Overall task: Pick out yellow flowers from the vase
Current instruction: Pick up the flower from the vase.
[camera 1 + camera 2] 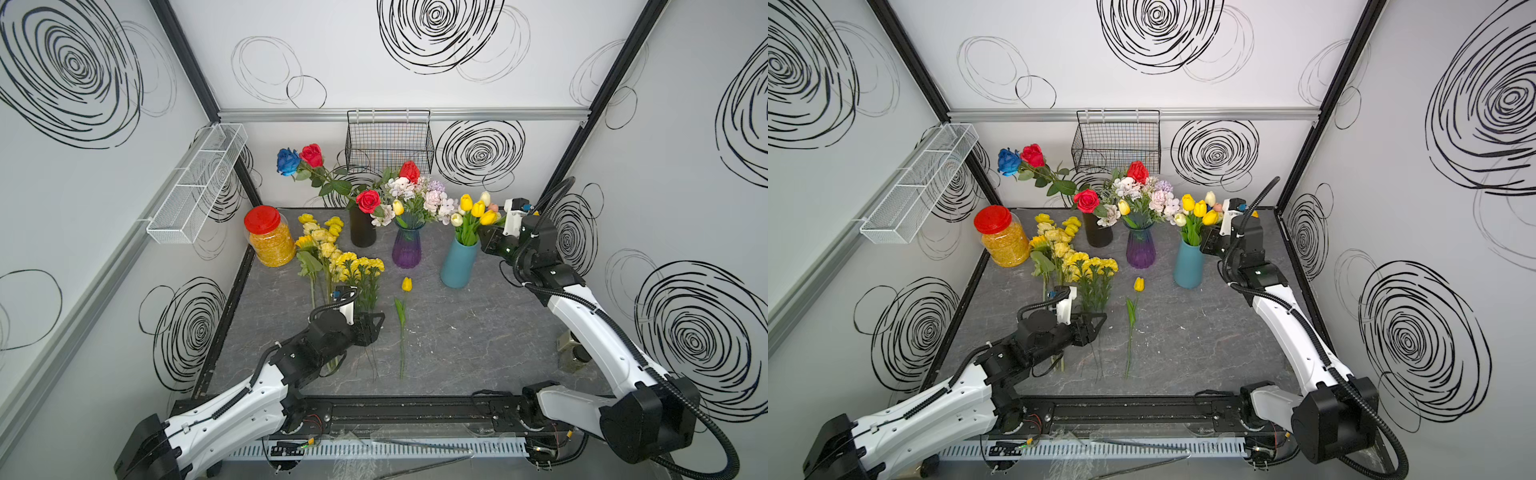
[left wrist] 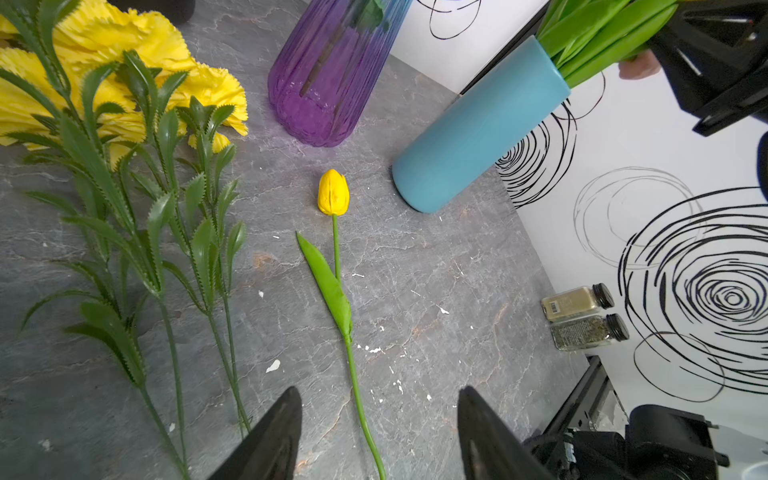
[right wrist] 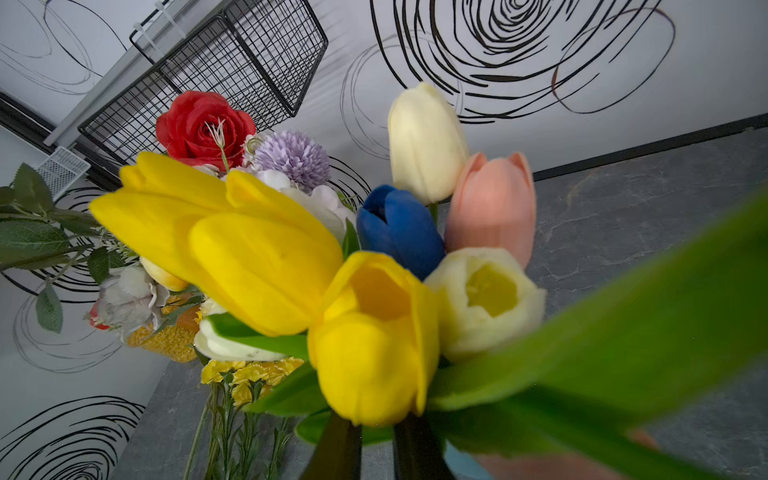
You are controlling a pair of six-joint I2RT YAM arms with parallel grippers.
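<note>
A: right tool (image 3: 376,430) sits under the nearest yellow tulip (image 3: 374,340) in the blue vase (image 1: 457,266); jaws nearly together; can't tell if the stem is clamped.
B: risk: a leaf (image 3: 602,332) or the cream tulip (image 3: 486,299) gets pinched too and drags out; a slanted pull could tip the vase.
A: left tool (image 2: 379,390) wide open, empty, near the lone tulip (image 2: 333,193) lying on the surface (image 2: 436,257); other yellow flowers (image 1: 332,253) piled beside.
B: one yellow bud (image 1: 398,207) sits in the purple vase (image 1: 407,249).

Jar (image 1: 270,243) back left on the bench (image 1: 457,340), loose flowers (image 1: 328,249) lying beside it, lone tulip (image 1: 406,284) lying before the middle vase (image 1: 407,249) of three.
</note>
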